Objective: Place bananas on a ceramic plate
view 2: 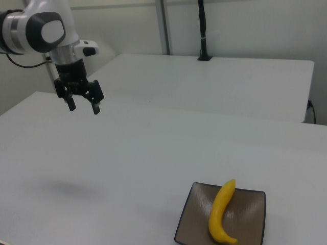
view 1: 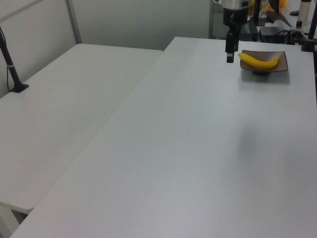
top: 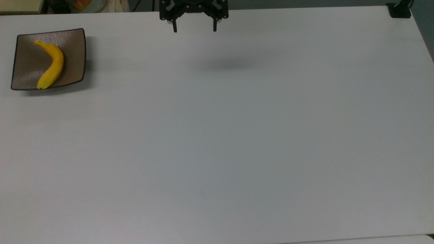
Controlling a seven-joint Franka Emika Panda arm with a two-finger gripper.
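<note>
A curved yellow banana (top: 51,65) lies on the square brown ceramic plate (top: 73,47) at the top view's far left. The same banana (view 1: 258,61) and plate (view 1: 281,66) appear at the left view's upper right, and the banana (view 2: 220,211) rests on the plate (view 2: 253,220) near the right view's bottom edge. My gripper (top: 194,29) hangs high over the table's far edge, well away from the plate, open and holding nothing. It also shows in the left view as the gripper (view 1: 230,53) and in the right view as the gripper (view 2: 84,106).
The white table (top: 217,135) spreads wide in front of the plate. A second white table (view 1: 64,114) adjoins it. A black clamp post (top: 400,10) stands at the top view's far right corner. A pale dish with orange contents (top: 83,4) sits beyond the far edge.
</note>
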